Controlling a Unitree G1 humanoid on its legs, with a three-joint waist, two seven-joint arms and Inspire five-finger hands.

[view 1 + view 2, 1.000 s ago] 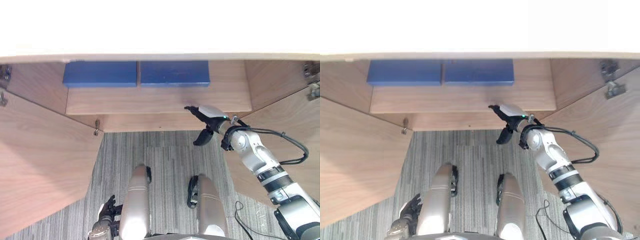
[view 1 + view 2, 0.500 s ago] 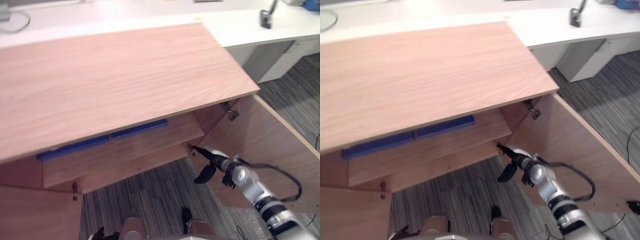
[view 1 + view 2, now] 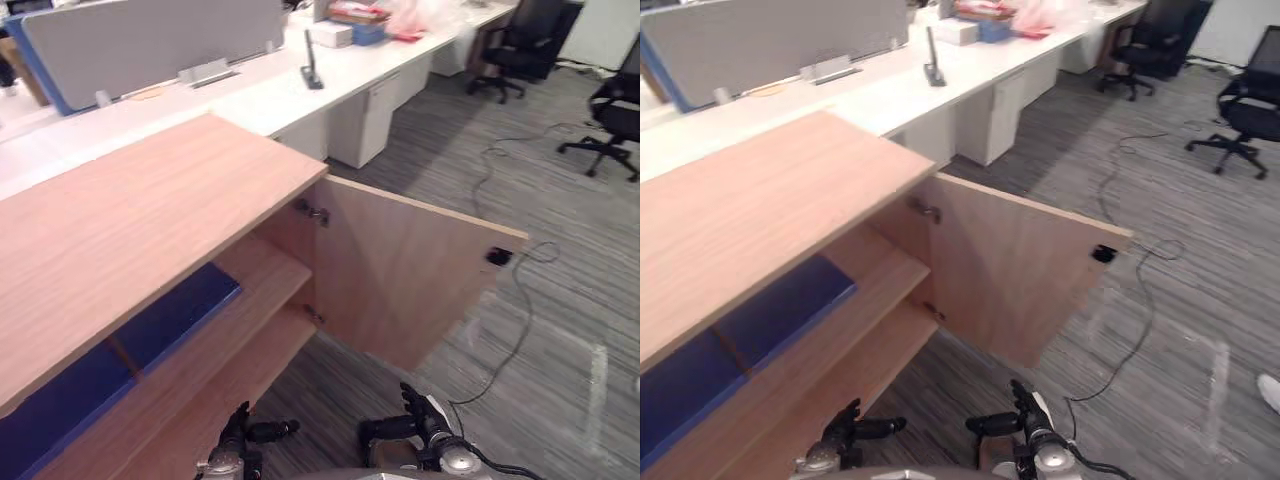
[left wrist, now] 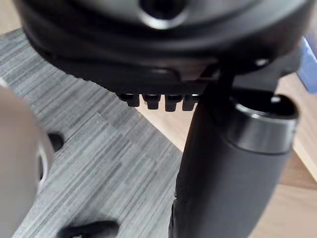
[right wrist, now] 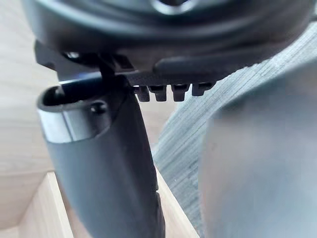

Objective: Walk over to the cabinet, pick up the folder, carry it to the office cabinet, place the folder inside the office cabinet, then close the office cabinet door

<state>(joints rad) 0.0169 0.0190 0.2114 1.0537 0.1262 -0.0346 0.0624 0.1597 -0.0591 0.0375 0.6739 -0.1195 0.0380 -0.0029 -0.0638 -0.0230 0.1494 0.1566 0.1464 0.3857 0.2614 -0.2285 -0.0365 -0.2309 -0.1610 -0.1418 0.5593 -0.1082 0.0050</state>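
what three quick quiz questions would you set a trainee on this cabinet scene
1. True or false: the light wooden cabinet door stands open.
2. Where do the flat blue folders lie? A) on the cabinet top B) on the upper wooden shelf C) on the grey carpet
3. What do the dark left hand and dark right hand hold?
Key: 1 true; 2 B; 3 nothing, both hang low with relaxed fingers.

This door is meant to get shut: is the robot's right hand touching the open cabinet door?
Apart. In the left eye view, a strip of carpet shows between the right hand and the cabinet door's lower edge.
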